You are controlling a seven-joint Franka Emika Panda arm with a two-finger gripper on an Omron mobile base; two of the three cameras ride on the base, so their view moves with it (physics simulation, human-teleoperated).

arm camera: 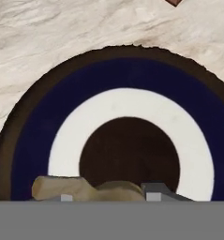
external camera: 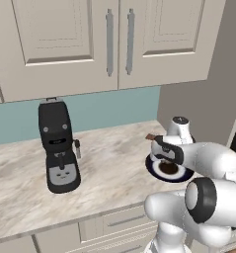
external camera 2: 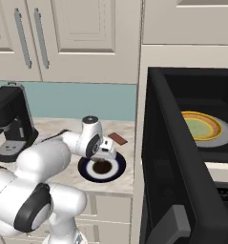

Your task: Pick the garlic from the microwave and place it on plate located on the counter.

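Hovering over the plate, the gripper carries the garlic, a tan lump wedged between its two grey fingertips at the six o'clock edge of the hand view.

Item: garlic. Out of the microwave, whose door hangs open with a yellow-orange dish on the turntable. Position: above the plate's dark centre and white ring, apparently not yet resting on it, though the angle makes contact hard to judge.

Item: plate. Sits on the counter near the wall at three o'clock of the left base view, with a reddish-brown bar just beyond its rim at one o'clock in the right base view.

Item: gripper. Fingers narrowly apart, clamped on the garlic; nothing else touched.

Progress: pick and carry look complete. Remaining, by my judgement: lower slightly, release over the centre, withdraw.

Other: coffee machine at nine o'clock, well apart.
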